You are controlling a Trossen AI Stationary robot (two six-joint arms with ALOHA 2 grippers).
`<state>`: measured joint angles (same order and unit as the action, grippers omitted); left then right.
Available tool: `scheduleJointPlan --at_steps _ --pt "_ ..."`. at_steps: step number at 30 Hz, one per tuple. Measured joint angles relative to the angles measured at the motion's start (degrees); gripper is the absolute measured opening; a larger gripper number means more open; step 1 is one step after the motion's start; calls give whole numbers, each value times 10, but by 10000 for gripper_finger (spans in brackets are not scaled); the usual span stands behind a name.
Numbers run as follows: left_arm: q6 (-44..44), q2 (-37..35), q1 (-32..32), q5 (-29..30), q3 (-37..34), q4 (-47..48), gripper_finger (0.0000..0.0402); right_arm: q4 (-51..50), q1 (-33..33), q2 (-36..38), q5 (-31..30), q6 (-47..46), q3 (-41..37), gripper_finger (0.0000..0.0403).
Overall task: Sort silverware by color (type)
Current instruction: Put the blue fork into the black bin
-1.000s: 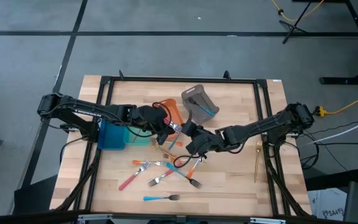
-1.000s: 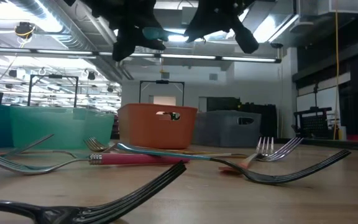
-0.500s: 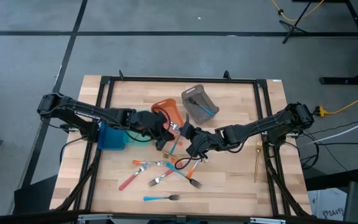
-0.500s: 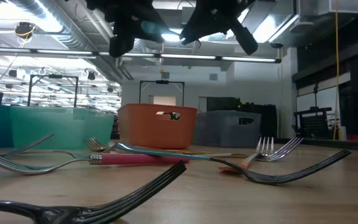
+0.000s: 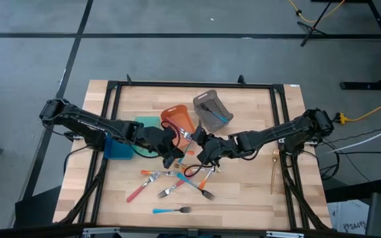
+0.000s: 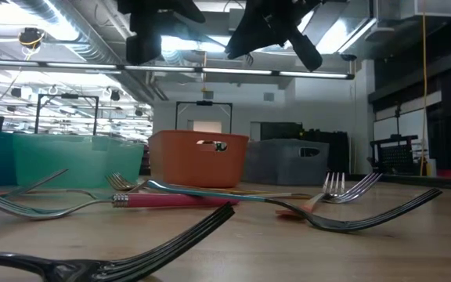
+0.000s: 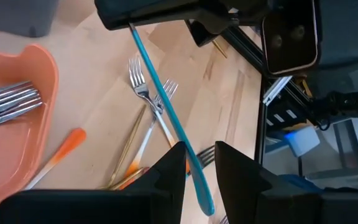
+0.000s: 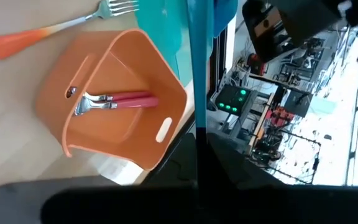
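Both hands meet over the middle of the counter (image 5: 256, 192): the right hand holds a blue fork, with the left hand (image 5: 172, 153) open at its handle end, blocking your way across. Just behind stand the orange bin (image 5: 179, 119) and grey bin (image 5: 211, 109), with the teal bin (image 5: 148, 125) beside the left arm. Loose forks (image 5: 177, 182) clutter the boards just in front. You have bare room along the near edge and the right side.
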<state>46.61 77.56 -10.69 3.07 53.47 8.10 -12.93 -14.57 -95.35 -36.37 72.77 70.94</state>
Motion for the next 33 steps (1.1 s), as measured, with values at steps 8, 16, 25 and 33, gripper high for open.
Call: scheduleJointPlan --at_steps 8,16,25,33 --pt "11 0 -21 28 0 5 79 0 0 0 0 -38 0 5" --pt "24 0 -29 33 0 38 79 0 0 0 0 -85 0 5" --pt "40 0 -29 35 0 54 36 0 0 0 0 -85 0 5" --pt "43 0 -29 43 0 61 7 -2 0 1 -2 -83 0 5"
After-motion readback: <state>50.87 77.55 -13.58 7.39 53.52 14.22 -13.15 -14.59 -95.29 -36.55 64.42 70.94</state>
